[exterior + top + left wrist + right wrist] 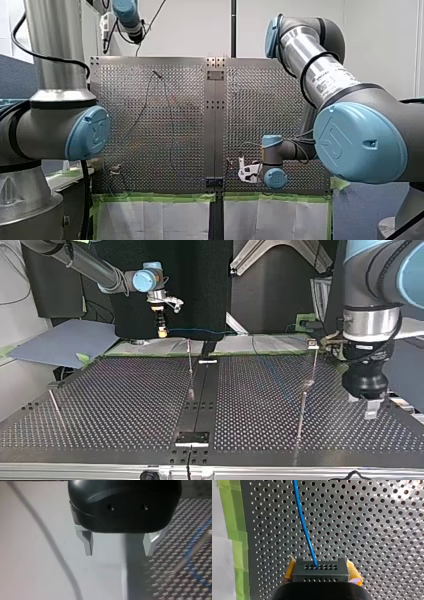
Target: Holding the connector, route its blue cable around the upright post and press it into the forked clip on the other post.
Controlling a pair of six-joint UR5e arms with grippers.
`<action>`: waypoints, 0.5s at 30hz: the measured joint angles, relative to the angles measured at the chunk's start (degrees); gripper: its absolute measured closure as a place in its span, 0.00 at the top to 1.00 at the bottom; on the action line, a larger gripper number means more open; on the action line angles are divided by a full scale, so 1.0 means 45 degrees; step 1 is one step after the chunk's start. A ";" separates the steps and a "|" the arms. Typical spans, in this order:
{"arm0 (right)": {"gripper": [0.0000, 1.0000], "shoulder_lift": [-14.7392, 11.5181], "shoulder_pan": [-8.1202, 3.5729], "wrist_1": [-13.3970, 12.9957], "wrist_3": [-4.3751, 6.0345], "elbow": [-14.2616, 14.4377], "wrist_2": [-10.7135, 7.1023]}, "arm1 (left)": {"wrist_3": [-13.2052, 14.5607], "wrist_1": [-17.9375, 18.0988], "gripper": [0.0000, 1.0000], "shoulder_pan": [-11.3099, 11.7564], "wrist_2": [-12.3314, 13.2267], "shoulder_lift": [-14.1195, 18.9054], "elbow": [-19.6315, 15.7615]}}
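Note:
In the right wrist view a black connector (320,570) sits between yellow pads (355,574), with my right gripper (321,576) shut on it. Its blue cable (304,527) runs straight ahead over the perforated plate. At the top view's far left my right gripper (161,326) hangs above the table's far edge, and the blue cable (200,331) leads off to the right. A thin upright post (190,371) stands mid-table. A second post (305,390) carries a small clip (313,344). Beside that post my left gripper (368,407) is high over the plate's outer edge, and its metal fingers (88,543) stand open and empty.
Green tape (234,530) and white paper (155,220) border the plate's edge. A dark centre rail (200,400) runs across the table. A grey sheet (60,342) lies off the table at the top view's left, and a thin rod (55,407) lies near that edge.

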 joint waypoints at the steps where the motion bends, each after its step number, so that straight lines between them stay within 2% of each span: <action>1: 0.00 0.0000 0.0000 0.0014 -0.0001 -0.0001 0.0000 | 0.0061 -0.0128 1.00 -0.0056 0.0038 -0.0122 -0.0036; 10: 0.00 0.0000 0.0003 0.0121 -0.0008 -0.0004 0.0000 | 0.0334 -0.1116 1.00 -0.0288 0.0092 -0.1063 -0.0091; 15: 0.00 0.0000 0.0002 0.0133 0.0023 -0.0031 -0.0001 | 0.0372 -0.1625 1.00 -0.0359 0.0112 -0.1226 -0.0095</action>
